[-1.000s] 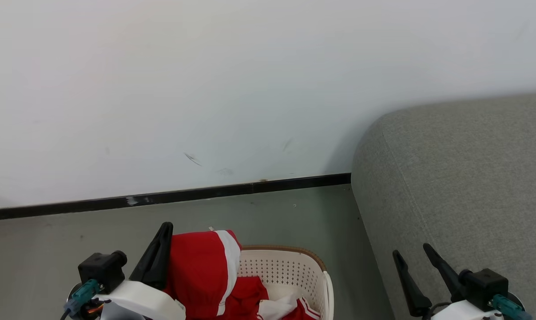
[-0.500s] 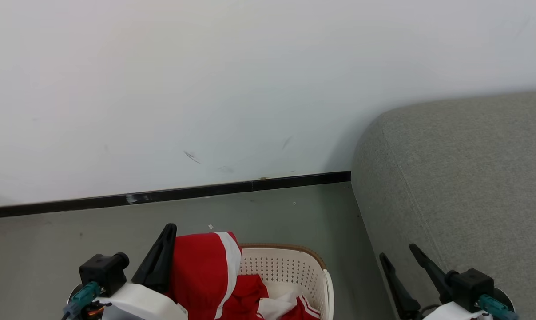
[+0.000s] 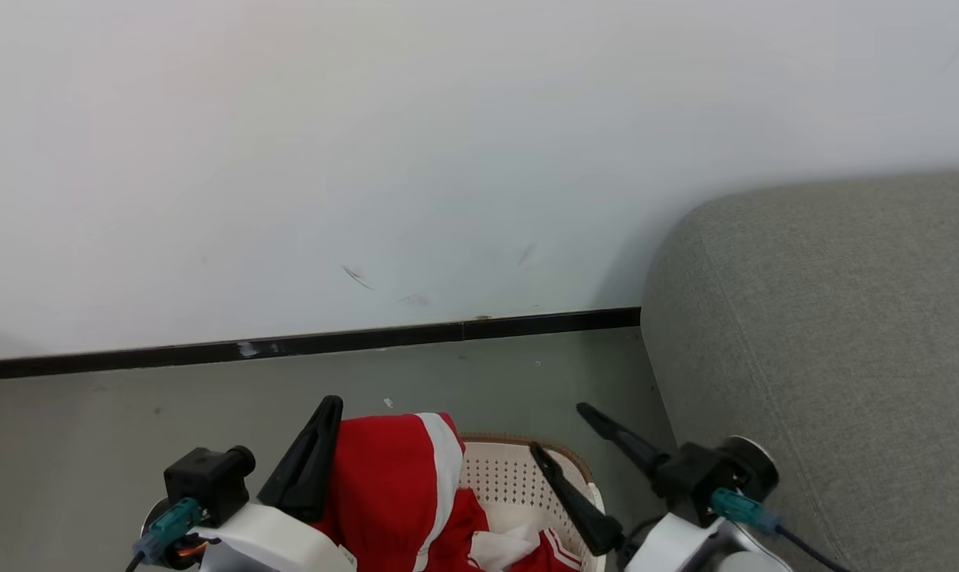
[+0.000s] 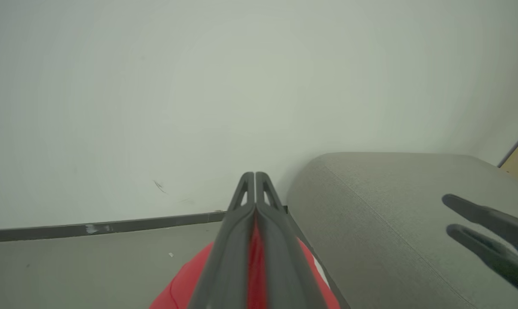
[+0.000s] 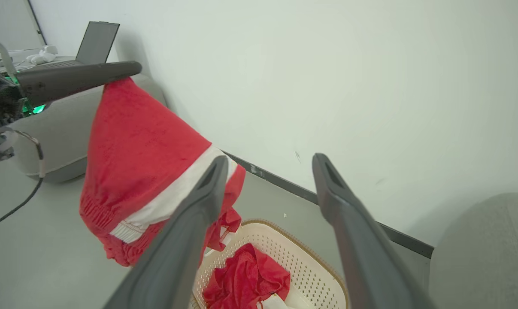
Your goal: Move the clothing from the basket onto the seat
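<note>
Left jaws pinch the clothing (image 3: 384, 485), which we see hanging long-axis vertical, lower end free in the air. Right jaws spread, empty, above basket's right rim. Bare floor (image 3: 209, 389) ahead to wall (image 3: 447, 159); sofa (image 3: 829, 318) edge close right.

Soft, nappy cloth on the clothing (image 5: 138, 141) — matt. Perforated smooth plastic in the basket (image 5: 310, 274), woven-look rim. At four o'clock in the head view, seat (image 3: 844, 357) in coarse matt weave. Dull moulded plastic on the fingers (image 3: 308, 469).
</note>
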